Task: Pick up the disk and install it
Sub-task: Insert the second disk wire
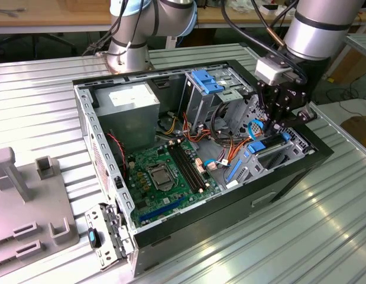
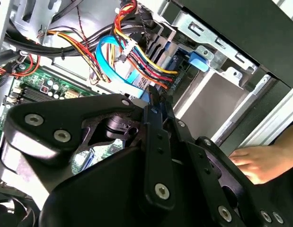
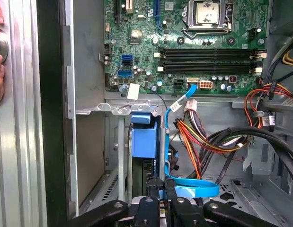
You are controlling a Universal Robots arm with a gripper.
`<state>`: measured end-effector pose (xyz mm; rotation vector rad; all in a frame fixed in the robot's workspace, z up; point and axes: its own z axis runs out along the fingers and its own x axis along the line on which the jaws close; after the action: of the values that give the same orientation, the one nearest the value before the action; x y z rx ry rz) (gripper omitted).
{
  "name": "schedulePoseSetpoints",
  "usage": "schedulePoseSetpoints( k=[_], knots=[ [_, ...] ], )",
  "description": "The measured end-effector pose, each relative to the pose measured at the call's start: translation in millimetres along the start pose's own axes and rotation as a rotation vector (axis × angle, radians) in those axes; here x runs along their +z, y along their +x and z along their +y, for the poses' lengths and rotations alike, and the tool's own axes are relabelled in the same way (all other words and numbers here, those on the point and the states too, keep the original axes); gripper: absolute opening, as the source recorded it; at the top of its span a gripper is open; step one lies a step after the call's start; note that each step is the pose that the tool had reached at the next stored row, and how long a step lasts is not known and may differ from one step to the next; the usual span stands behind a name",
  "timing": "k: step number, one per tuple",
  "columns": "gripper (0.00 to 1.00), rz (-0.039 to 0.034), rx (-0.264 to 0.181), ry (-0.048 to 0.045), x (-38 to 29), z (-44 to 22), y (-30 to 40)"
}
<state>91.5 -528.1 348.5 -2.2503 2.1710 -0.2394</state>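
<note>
The disk (image 3: 144,139) stands on edge in a bay of the metal drive cage (image 3: 122,111), its bright blue carrier showing at the two ends and its dark body between them. In the exterior view the disk (image 1: 270,144) is a slanted dark strip with blue ends at the case's right end. My gripper (image 3: 163,189) reaches down onto its upper edge, fingers close together on either side of it. The exterior view has my gripper (image 1: 270,125) just above the bay. In the second wrist view the black gripper (image 2: 155,106) points into the cage with blue between its tips.
The open computer case lies on its side with the green motherboard (image 1: 165,171) in the middle. Coloured wire bundles (image 3: 203,137) and a blue flat cable (image 3: 193,189) crowd the space beside the bay. A person's hand (image 2: 255,163) rests outside the case wall. A grey fixture (image 1: 29,207) stands at the exterior view's left.
</note>
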Motion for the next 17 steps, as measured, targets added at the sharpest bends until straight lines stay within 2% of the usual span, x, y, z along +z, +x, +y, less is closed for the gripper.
schedulePoseSetpoints(
  k=[3, 6, 14, 17],
  knots=[
    [0.16, -0.0015, 0.000, 0.0000, 0.4, 0.1, 3.6],
    [0.16, -0.0074, 0.001, 0.0002, 1.3, 0.1, 9.1],
    [0.16, -0.0090, 0.001, 0.0003, 2.0, -1.3, 9.5],
    [0.16, -0.0151, 0.002, 0.0004, 2.6, -1.3, 9.5]
  ],
)
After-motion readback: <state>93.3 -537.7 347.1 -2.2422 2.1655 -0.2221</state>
